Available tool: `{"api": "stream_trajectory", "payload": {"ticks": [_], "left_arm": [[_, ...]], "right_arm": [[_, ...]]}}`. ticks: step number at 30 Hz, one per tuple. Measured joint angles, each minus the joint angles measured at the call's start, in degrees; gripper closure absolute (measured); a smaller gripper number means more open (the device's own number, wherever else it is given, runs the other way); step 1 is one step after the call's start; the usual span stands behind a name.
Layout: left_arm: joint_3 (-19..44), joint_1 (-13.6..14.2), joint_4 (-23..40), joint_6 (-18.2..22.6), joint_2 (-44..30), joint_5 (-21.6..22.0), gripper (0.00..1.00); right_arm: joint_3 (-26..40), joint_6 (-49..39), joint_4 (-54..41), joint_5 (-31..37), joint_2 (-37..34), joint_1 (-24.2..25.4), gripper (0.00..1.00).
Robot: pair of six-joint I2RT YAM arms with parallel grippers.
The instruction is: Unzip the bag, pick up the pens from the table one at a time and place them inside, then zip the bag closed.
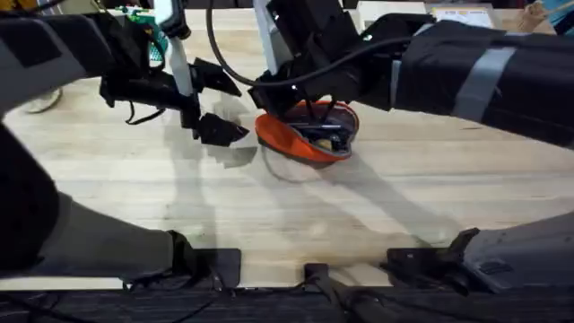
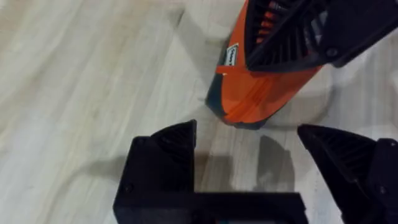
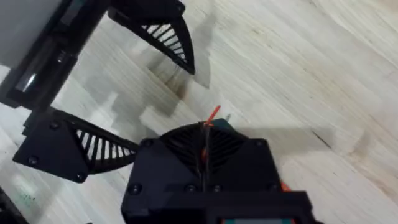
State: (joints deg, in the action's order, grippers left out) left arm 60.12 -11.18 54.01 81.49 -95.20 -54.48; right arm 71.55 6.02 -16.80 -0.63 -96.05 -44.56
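While the left gripper (image 1: 218, 99) hangs over the table (image 1: 296, 224) with its black fingers (image 2: 168, 149) spread wide and nothing between them, the orange bag (image 1: 291, 136) lies just beside it near the middle of the boards. Its top gapes in the overhead view, with dark pens (image 1: 323, 135) showing inside. Over the bag, the right gripper (image 1: 300, 100) has its fingers pressed together on a thin orange zipper tab (image 3: 212, 114), seen in the right wrist view.
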Motion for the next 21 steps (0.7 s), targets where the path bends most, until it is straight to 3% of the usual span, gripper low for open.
{"api": "stream_trajectory", "payload": {"ticks": [5,6,18,19,21], "left_arm": [[0.0,0.55,0.06,-0.02,-4.32,-1.75,0.007],[0.0,0.55,-0.42,-0.02,-6.14,-3.68,0.007],[0.0,0.55,-1.01,-0.04,-9.01,-9.17,0.007],[0.02,0.55,-1.17,-0.02,-9.05,-9.41,0.007],[0.02,0.55,-1.2,-0.02,-9.05,-9.41,0.007]], "right_arm": [[0.0,0.0,-0.15,0.01,1.14,0.0,0.972],[0.0,0.01,0.01,0.01,2.82,0.0,0.972],[0.07,0.02,-0.04,0.03,4.7,0.0,0.971],[0.07,0.15,-0.08,0.01,4.7,0.0,0.939],[0.07,0.19,-0.51,0.03,4.7,0.0,0.653]]}}
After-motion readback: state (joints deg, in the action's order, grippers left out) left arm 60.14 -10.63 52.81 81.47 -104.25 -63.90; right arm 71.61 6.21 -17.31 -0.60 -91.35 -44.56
